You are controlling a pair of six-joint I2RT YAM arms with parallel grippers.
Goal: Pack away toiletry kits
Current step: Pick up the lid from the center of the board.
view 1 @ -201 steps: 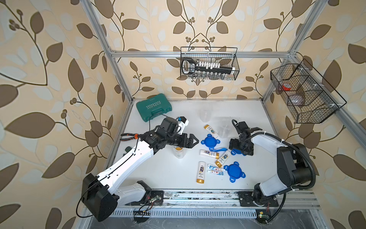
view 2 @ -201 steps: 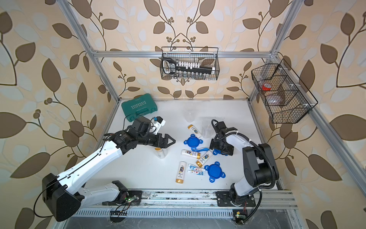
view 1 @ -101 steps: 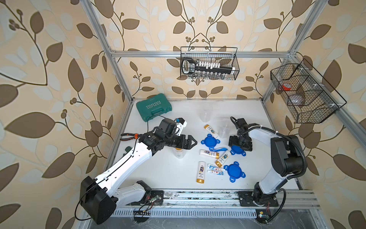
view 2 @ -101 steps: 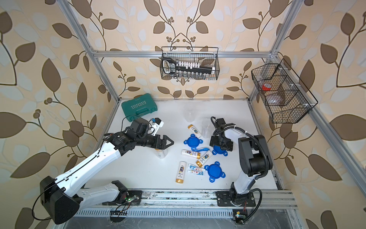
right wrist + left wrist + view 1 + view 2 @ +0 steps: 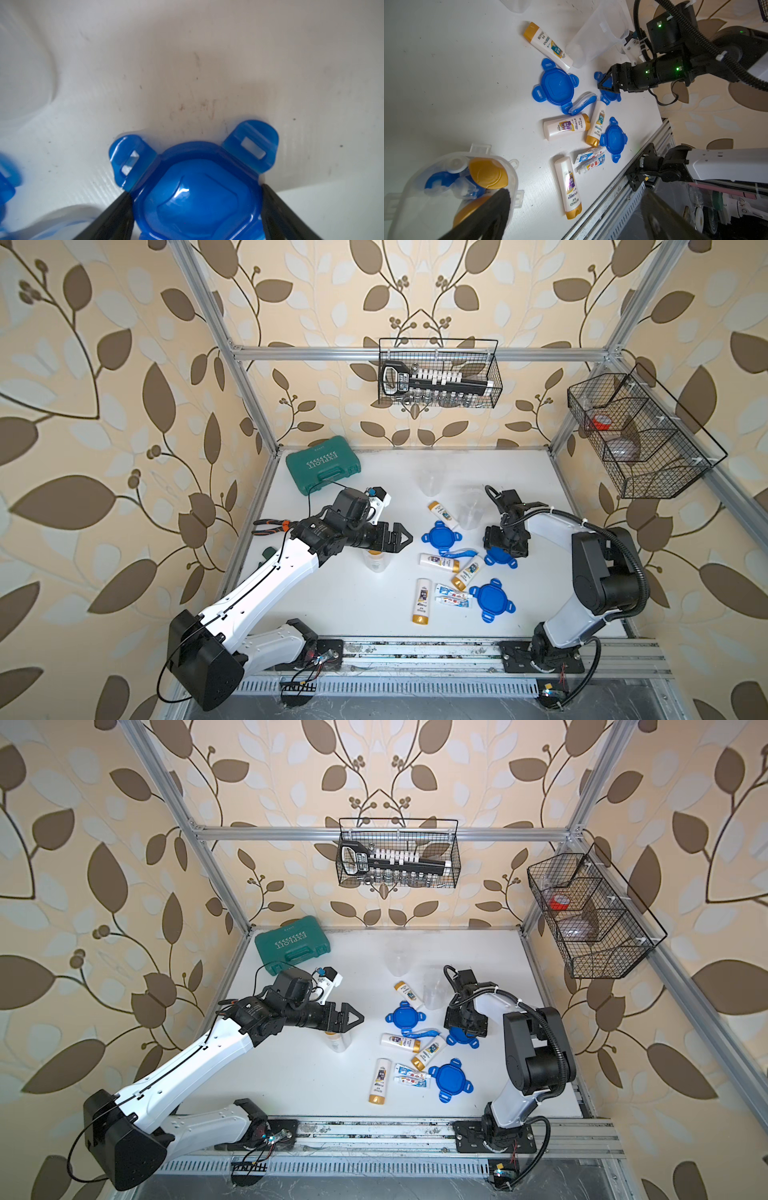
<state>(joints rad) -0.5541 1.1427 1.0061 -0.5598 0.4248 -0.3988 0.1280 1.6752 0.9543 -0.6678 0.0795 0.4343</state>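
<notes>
Blue lid (image 5: pixel 197 197): glossy plastic, 4 slotted tabs.

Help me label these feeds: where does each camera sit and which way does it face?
Top views: high at the front, looking down on the white table; left gripper and right gripper both show.
Left wrist: on the left arm, facing across the table; own fingers and right gripper show.
Right wrist: close over a blue lid flanked by its own fingers.
Shared: that lid shows in every view.
</notes>
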